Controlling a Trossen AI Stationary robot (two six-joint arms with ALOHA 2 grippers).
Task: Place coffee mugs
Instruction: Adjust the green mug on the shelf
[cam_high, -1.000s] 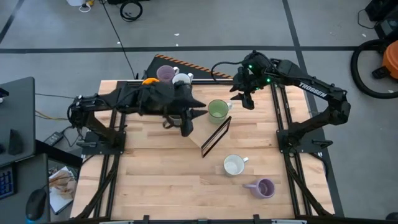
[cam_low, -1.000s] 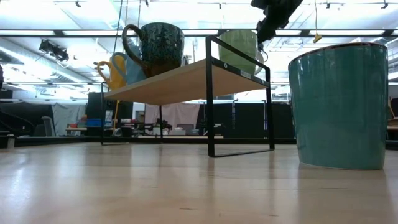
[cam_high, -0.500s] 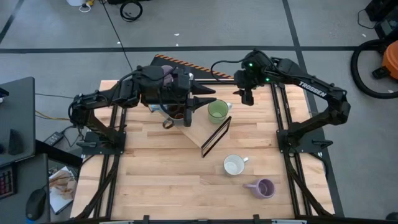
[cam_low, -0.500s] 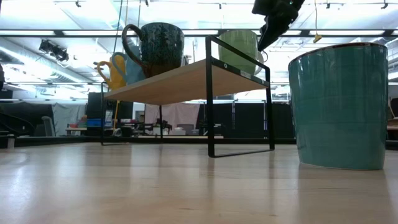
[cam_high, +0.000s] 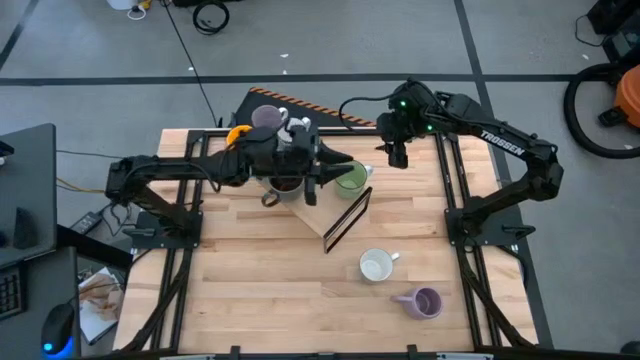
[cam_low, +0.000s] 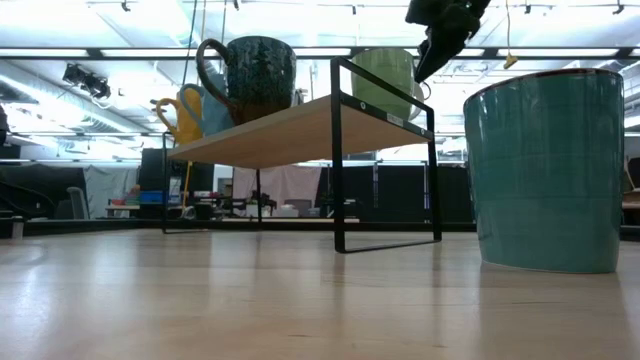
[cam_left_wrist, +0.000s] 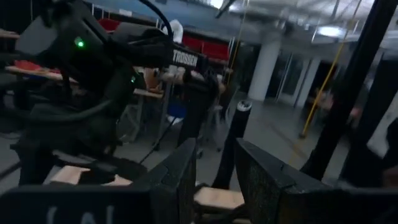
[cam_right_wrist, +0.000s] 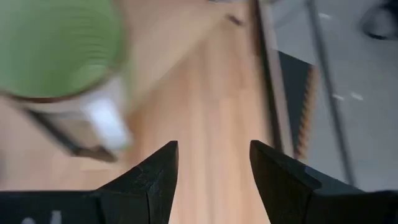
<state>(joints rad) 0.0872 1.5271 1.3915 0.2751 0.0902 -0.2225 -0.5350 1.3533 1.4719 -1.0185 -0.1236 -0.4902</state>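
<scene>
High view: the right gripper (cam_high: 396, 152) hangs over the table's (cam_high: 250, 300) far edge toward its right corner, just beside the green mug (cam_high: 350, 179) that stands at the right end of the small shelf (cam_high: 345, 218). Right wrist view shows its fingers (cam_right_wrist: 149, 180) spread with nothing between them; the green mug (cam_right_wrist: 59, 46) sits off to one side, clear of them — looks like a release posture, with the mug set down upright so the shelf carries it.

The left gripper (cam_high: 318, 178) reaches over the shelf from the left edge, its body covering the dark brown mug (cam_high: 284, 184). Left wrist view: its fingers (cam_left_wrist: 180, 174) stand partly apart, nothing visibly held — judged to be passing over the row rather than gripping.

Low view: the dark brown mug (cam_low: 250, 75), the green mug (cam_low: 385, 80), the orange mug (cam_low: 177, 115) and the light blue mug (cam_low: 212, 100) all stand on the shelf deck, handles out — placed in a row, apparently to fill the deck.

Not yet placed: the white mug (cam_high: 376, 265) and a lavender mug (cam_high: 422, 302) on the table toward the near right corner. Another lavender mug (cam_high: 266, 117) and the patterned mug (cam_high: 297, 125) sit at the far edge.

Change from a second ago: the left arm has swung and now points toward the green mug; the right gripper has drawn back from the green mug toward the far edge. Mugs have not moved.
</scene>
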